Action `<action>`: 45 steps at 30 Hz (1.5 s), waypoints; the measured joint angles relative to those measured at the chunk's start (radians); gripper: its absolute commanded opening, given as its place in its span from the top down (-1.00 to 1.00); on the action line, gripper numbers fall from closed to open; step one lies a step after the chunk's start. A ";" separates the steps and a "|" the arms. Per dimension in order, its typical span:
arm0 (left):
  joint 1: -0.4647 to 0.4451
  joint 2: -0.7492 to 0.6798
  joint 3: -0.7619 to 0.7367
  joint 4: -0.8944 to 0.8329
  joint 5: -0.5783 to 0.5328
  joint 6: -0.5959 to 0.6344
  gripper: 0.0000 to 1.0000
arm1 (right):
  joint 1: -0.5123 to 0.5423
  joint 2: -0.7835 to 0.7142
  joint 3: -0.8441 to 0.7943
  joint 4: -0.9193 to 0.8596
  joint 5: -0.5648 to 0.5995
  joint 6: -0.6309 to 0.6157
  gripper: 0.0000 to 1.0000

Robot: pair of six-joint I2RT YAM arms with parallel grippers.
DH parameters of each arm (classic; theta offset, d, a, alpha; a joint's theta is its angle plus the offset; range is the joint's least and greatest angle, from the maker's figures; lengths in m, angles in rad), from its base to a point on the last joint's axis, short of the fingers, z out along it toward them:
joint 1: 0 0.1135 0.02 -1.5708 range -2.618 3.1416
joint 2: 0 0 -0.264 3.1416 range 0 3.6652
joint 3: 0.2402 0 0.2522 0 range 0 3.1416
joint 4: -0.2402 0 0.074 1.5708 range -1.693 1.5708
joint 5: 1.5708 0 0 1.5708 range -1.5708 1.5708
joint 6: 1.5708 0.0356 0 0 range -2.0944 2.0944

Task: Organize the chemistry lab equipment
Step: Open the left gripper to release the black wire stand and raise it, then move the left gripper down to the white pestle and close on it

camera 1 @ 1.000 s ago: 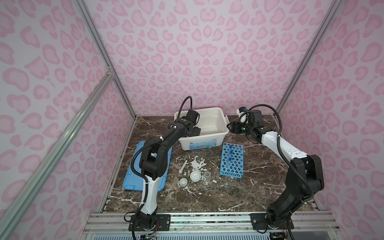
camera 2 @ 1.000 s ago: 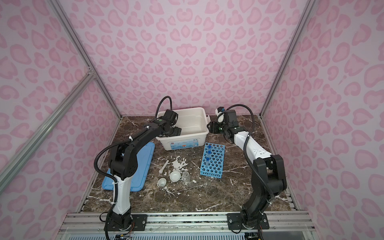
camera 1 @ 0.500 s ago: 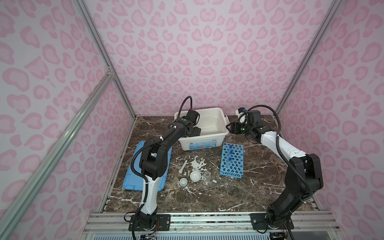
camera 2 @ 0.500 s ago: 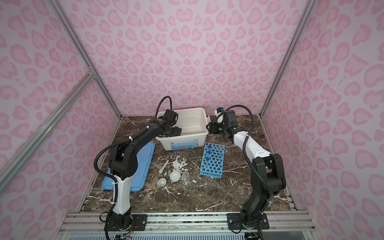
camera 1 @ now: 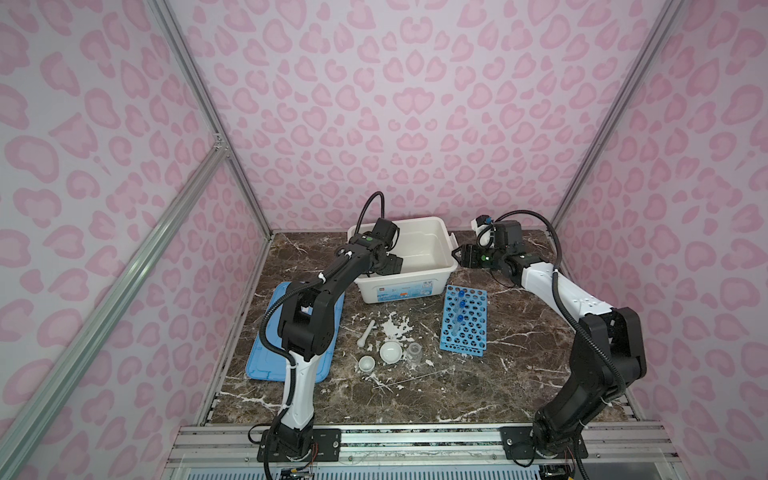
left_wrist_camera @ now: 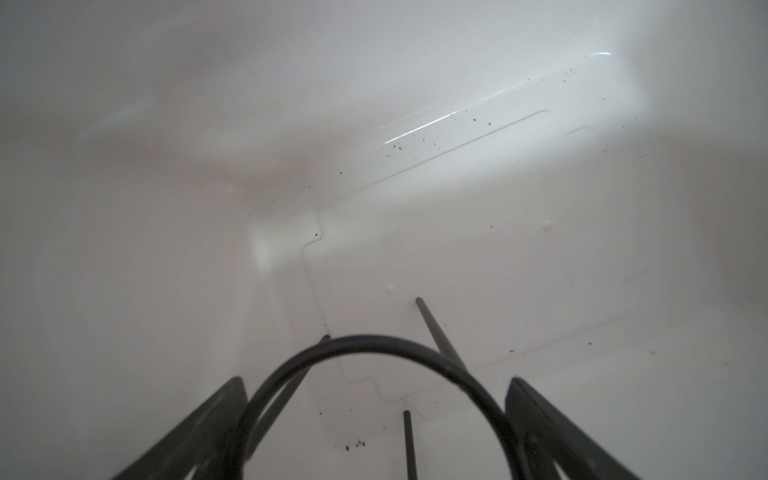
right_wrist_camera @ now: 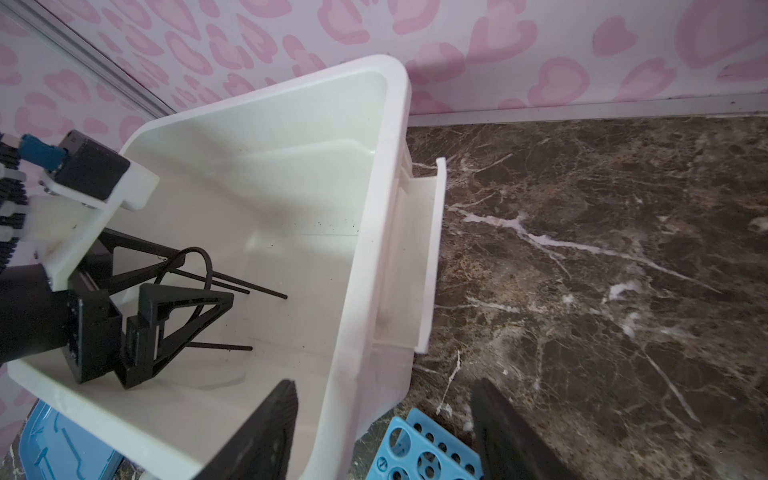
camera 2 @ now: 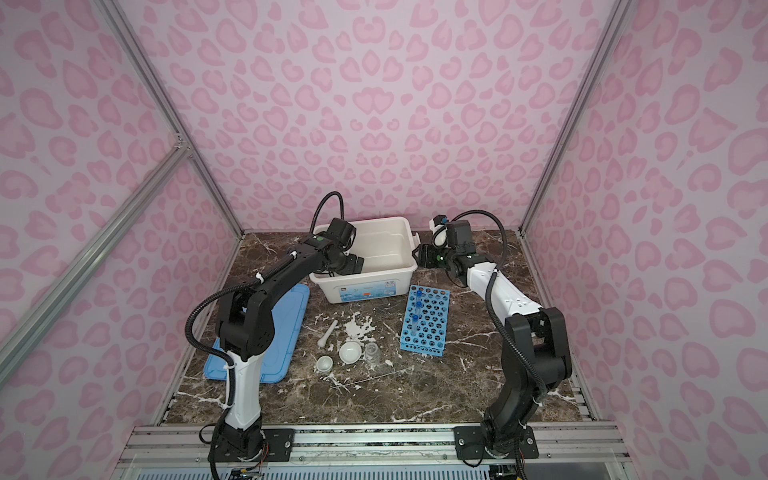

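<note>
In both top views the box [camera 1: 399, 286] sits at 12 o'clock on the table [camera 1: 519, 374] and the lid [camera 1: 270, 357] lies at 8 o'clock. The rack [camera 1: 463, 328] lies toward 3 o'clock with 3 tubes [camera 1: 459, 307] in it. At 6 o'clock from the box, and apart from it, lie the pestle [camera 1: 365, 332], dish [camera 1: 390, 352], cup [camera 1: 366, 363] and beaker [camera 1: 413, 351]. The left claw [camera 1: 388, 266] reaches down inside the box. The right claw [camera 1: 459, 255] hovers at the box's 3 o'clock handle.

In the left wrist view the wire stand [left_wrist_camera: 374, 344] is in the box, its legs reaching the floor. The left claw's jaws are spread wide with the ring between them, and the ring looks loose rather than pinched.

In the right wrist view the right claw [right_wrist_camera: 382, 382] is spread and grasps nothing. The box's wall passes between its fingers [right_wrist_camera: 270, 428], touching neither as far as I can tell.

The stand looks stowed, so 1 item is in and the small ware is left. The next move calls for lifting the left claw straight up, clear of the ring, so that no finger snags the wire.
</note>
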 measured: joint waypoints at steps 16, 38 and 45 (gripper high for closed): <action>-0.014 -0.142 0.007 0.008 -0.041 -0.017 -0.96 | -0.006 -0.031 -0.002 -0.026 0.000 0.000 -0.42; -0.065 -0.705 -0.535 0.080 -0.141 -0.073 -0.97 | -0.024 -0.038 0.045 -0.080 0.000 0.031 -0.46; -0.104 -0.780 -0.694 0.023 -0.145 -0.142 -1.00 | -0.029 -0.039 0.056 -0.102 0.002 0.034 -0.46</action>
